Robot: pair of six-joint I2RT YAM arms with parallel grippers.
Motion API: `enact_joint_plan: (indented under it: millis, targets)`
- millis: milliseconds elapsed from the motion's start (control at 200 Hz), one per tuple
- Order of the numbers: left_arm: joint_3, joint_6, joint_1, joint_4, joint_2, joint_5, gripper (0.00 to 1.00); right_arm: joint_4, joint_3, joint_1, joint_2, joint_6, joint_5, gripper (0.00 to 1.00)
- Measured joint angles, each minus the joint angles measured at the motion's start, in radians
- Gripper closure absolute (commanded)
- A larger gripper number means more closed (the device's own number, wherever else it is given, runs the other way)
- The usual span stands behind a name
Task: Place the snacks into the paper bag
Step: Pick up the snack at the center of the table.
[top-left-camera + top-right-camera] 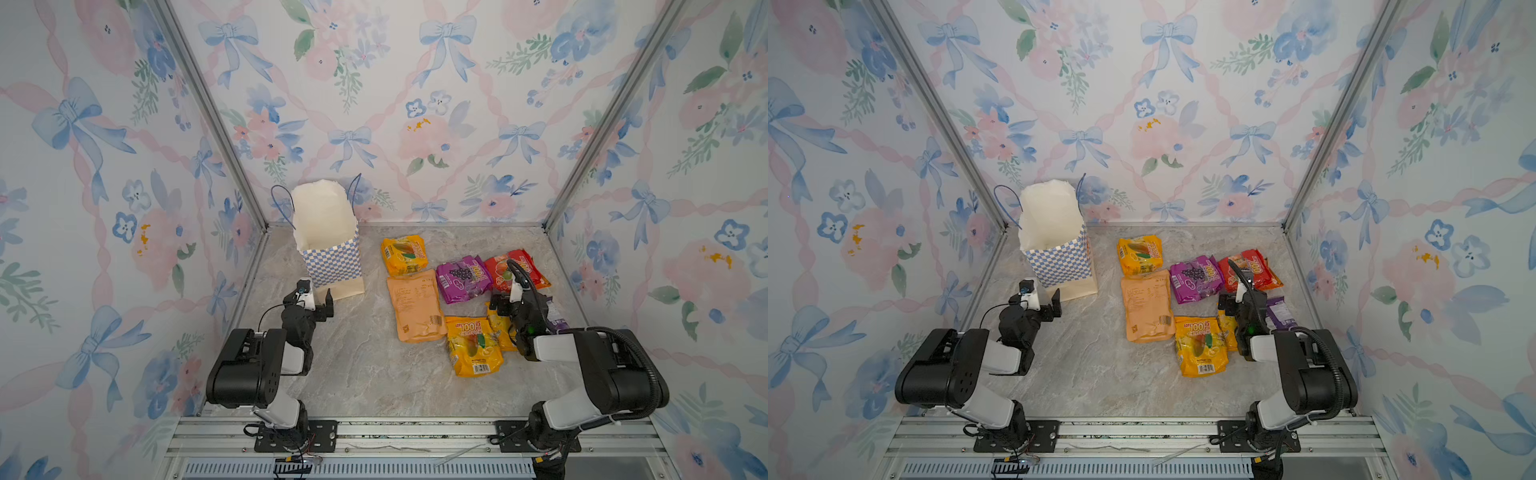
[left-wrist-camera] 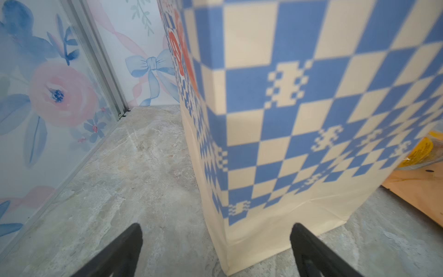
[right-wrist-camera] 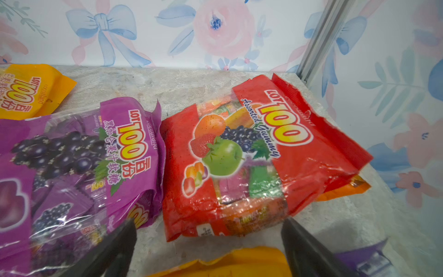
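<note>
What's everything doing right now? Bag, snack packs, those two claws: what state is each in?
paper bag: upright, mouth open, no snack visible inside.
left gripper: open, empty, at the bag's base.
right gripper: open, empty, by the red pack.
red pack: lying flat, ungripped.
purple pack: lying beside the red pack.
orange-tan pouch: lying flat.
yellow packs: lying flat.
purple packet: partly hidden by the right arm.

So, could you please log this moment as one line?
left gripper: open, at paper bag base | right gripper: open, by red pack | held: nothing
</note>
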Motion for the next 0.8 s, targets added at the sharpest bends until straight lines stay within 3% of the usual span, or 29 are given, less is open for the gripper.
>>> enact_joint_plan:
  millis: [801]
  targets:
    - [0.0, 0.0, 0.0, 0.0, 0.0, 0.0, 0.02, 0.001, 0.0, 0.006, 0.0, -0.001, 0.016, 0.03]
